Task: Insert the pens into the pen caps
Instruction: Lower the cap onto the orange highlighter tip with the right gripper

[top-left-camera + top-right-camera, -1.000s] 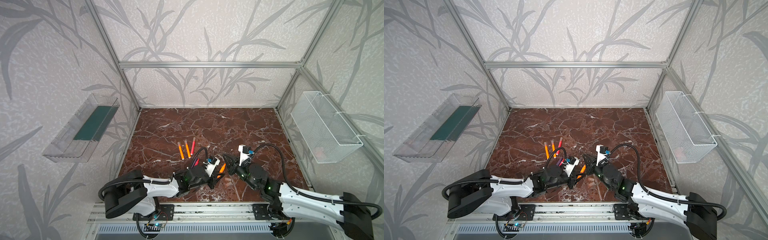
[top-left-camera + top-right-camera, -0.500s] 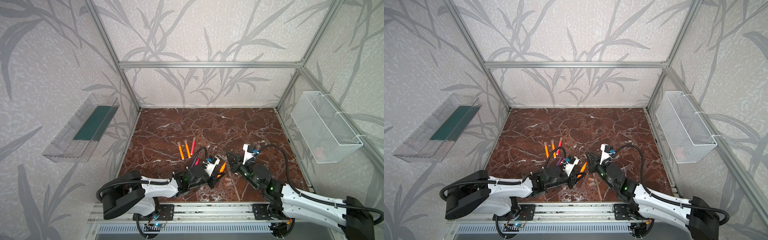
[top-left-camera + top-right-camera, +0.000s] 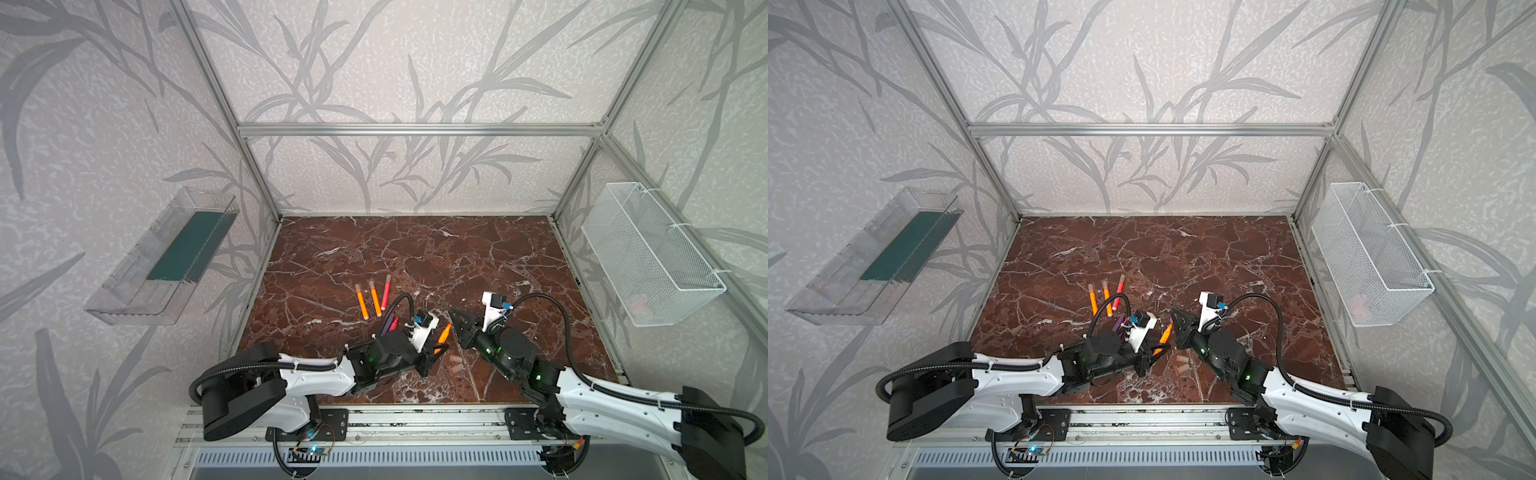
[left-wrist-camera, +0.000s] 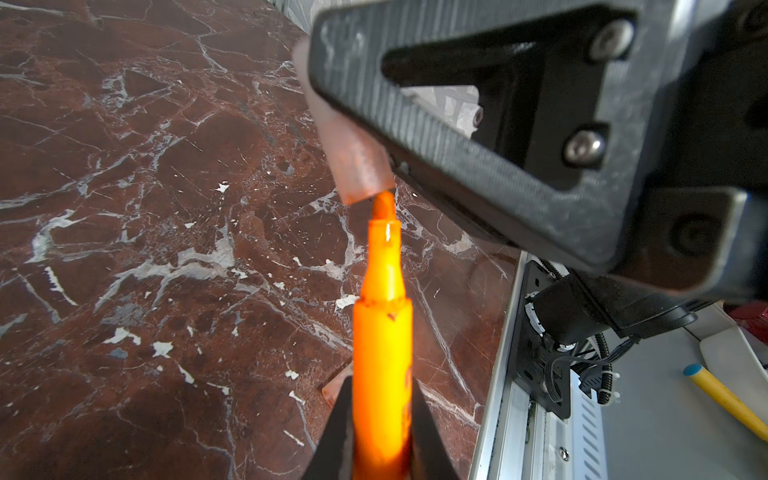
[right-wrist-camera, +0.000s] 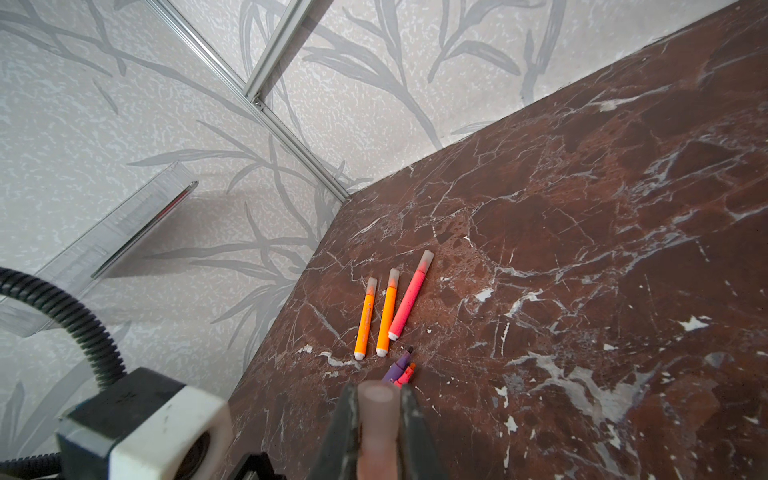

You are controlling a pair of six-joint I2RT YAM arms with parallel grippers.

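My left gripper (image 4: pixel 382 436) is shut on an orange pen (image 4: pixel 382 332) with its bare tip pointing out. My right gripper (image 5: pixel 376 415) is shut on a pale pinkish pen cap (image 5: pixel 376 399). In the left wrist view the pen's tip sits right at the open end of that pen cap (image 4: pixel 357 162). In both top views the held orange pen (image 3: pixel 444 332) slants toward the right gripper (image 3: pixel 455 316). Two orange pens (image 3: pixel 362 302) and a pink pen (image 3: pixel 386 291) lie capped farther back. A purple pen (image 5: pixel 397 368) and a red-pink pen (image 5: pixel 408 372) lie uncapped beside the left arm.
Two loose pen caps (image 3: pixel 457 364) lie on the marble table (image 3: pixel 415 257) just below the two grippers. A clear tray (image 3: pixel 166 266) hangs on the left wall and a white wire basket (image 3: pixel 648 257) on the right wall. The metal rail (image 3: pixel 415 419) runs along the table's front edge.
The right arm has moved down a little and its gripper has come slightly nearer the pen tip. The left arm has barely moved. Both grips hold.
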